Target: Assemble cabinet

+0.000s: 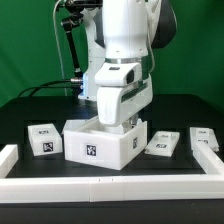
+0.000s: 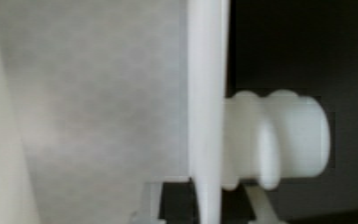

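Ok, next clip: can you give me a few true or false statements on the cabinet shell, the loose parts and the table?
1. The arm is lowered over the cabinet shell. True.
2. A small tagged block lies on the exterior view's left of the shell. True.
3. Nothing lies on the exterior view's right of the shell. False: two tagged pieces lie there.
4. The table is bare light wood. False: its surface is black.
5. A white rail edges the table's front. True.
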Tool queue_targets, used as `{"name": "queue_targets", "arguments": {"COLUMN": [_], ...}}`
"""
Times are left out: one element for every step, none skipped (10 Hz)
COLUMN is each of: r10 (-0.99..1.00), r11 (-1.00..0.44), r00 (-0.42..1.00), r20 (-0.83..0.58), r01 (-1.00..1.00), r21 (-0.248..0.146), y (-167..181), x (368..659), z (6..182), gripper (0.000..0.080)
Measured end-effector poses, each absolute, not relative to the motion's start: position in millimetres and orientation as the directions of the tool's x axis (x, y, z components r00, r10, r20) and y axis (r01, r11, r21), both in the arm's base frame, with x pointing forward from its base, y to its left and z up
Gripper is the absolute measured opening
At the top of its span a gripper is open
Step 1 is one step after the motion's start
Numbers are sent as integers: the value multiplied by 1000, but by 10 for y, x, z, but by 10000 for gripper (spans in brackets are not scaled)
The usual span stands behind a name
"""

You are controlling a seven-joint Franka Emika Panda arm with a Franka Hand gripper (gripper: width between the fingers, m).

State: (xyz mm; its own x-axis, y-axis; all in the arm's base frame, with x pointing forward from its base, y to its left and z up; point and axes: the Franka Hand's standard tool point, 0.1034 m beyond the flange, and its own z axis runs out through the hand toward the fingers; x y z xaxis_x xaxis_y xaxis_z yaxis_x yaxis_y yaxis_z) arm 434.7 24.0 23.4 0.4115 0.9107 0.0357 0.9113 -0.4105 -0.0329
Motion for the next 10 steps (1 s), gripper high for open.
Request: {"name": "queue_targets", "arguments": {"r10": [923, 936, 944, 958, 959, 959, 959, 959, 963, 979], "r11": [-382, -350, -326, -282, -280, -281, -281, -281, -266, -199], "r00": [384, 352, 327, 283, 281, 282, 282, 282, 268, 200], "r20": [31, 31, 34, 35, 37, 37, 38, 38, 38, 42], "r01": [923, 935, 945, 959, 959, 959, 959, 959, 963, 980], "r21": [-43, -46, -43, -41, -35, -34, -34, -34, -32, -25], "y": [206, 189, 171, 148, 153, 150, 150, 151, 146, 124], "x": [4404, 4499, 4581, 4672, 4721, 4717, 4718, 4720, 4727, 4787], "z": [238, 236, 226, 220, 227, 228, 228, 229, 227, 223], "gripper": [34, 34, 34, 34, 34, 34, 34, 34, 34, 34]}}
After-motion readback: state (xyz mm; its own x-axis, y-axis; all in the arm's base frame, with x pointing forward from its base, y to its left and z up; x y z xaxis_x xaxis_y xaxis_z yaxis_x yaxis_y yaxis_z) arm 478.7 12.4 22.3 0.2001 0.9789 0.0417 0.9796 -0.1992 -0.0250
